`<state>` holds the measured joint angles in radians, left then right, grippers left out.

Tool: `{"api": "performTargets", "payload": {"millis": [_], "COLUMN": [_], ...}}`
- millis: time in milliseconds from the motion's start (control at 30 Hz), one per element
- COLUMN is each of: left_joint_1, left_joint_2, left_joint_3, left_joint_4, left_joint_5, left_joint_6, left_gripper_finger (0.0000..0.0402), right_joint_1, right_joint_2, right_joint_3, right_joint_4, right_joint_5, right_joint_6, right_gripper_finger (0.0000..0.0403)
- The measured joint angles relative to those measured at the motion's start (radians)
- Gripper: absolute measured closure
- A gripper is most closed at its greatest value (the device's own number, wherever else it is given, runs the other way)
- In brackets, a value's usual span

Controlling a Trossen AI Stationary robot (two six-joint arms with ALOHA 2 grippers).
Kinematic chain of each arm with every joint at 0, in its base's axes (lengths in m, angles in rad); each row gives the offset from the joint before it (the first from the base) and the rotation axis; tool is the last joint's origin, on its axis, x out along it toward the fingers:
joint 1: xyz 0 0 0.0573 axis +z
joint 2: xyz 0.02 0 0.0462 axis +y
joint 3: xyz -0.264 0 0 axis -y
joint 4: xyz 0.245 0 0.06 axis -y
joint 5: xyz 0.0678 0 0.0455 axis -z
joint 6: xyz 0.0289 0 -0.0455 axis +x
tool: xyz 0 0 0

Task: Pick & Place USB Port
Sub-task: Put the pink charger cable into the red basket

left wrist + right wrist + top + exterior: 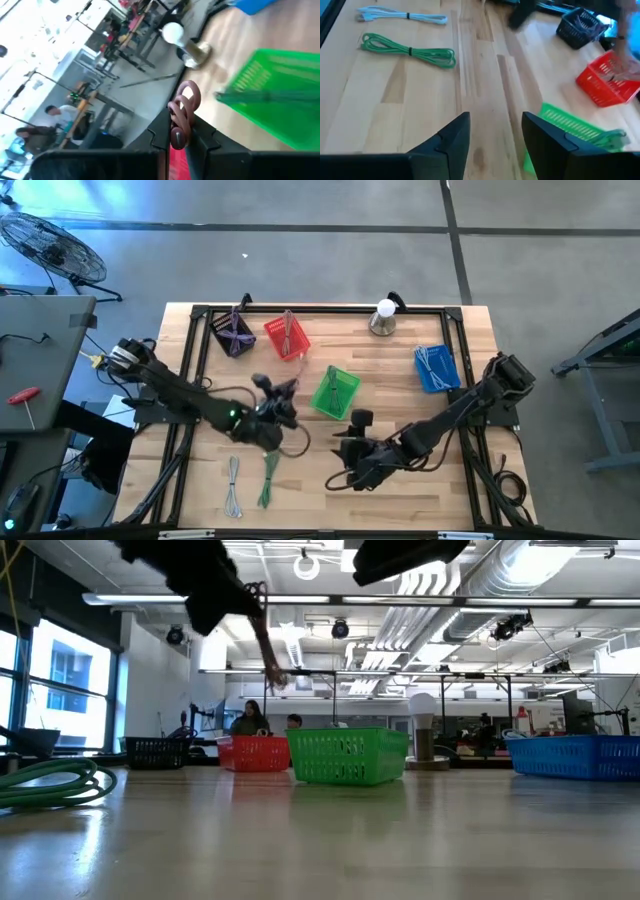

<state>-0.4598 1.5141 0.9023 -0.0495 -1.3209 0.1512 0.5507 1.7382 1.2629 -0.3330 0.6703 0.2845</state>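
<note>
The left gripper (283, 388) hung raised above the table, near the red basket (285, 337), its fingers (161, 135) clamped on a coiled reddish-brown USB cable (182, 111) that dangled clear of the wood. Just beside it sat the green basket (335, 392); a coiled green cable lay inside. The right gripper (492, 131) hovered over bare tabletop with its fingers spread and empty. A green cable (268, 477) and a white cable (233, 484) lay side by side near the table's front edge.
</note>
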Motion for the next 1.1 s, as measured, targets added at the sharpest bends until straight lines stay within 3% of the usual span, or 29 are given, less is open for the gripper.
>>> {"api": "performTargets", "payload": {"millis": [233,600,867,1100], "left_joint_1": [0.171,0.516,0.669,0.759], "left_joint_2": [-0.036,-0.037,-0.023,0.016], "left_joint_3": [0.034,0.033,0.032,0.034], "left_joint_4": [-0.075,-0.267,-0.273,-0.266], "left_joint_5": [0.119,0.346,0.438,0.626], "left_joint_6": [0.134,0.054,0.105,0.07], "left_gripper_finger": [0.0376,0.0376,0.0376,0.0373], "right_joint_1": [-0.037,-0.102,-0.16,-0.21], "right_joint_2": [-0.02,-0.047,-0.047,-0.047], "right_joint_3": [0.0,-0.001,-0.001,-0.001], "right_joint_4": [-0.023,-0.144,-0.158,-0.157], "right_joint_5": [0.003,0.006,-0.024,-0.09], "right_joint_6": [-0.032,-0.032,-0.042,-0.037], "right_gripper_finger": [0.0233,0.0235,0.0235,0.0236]}}
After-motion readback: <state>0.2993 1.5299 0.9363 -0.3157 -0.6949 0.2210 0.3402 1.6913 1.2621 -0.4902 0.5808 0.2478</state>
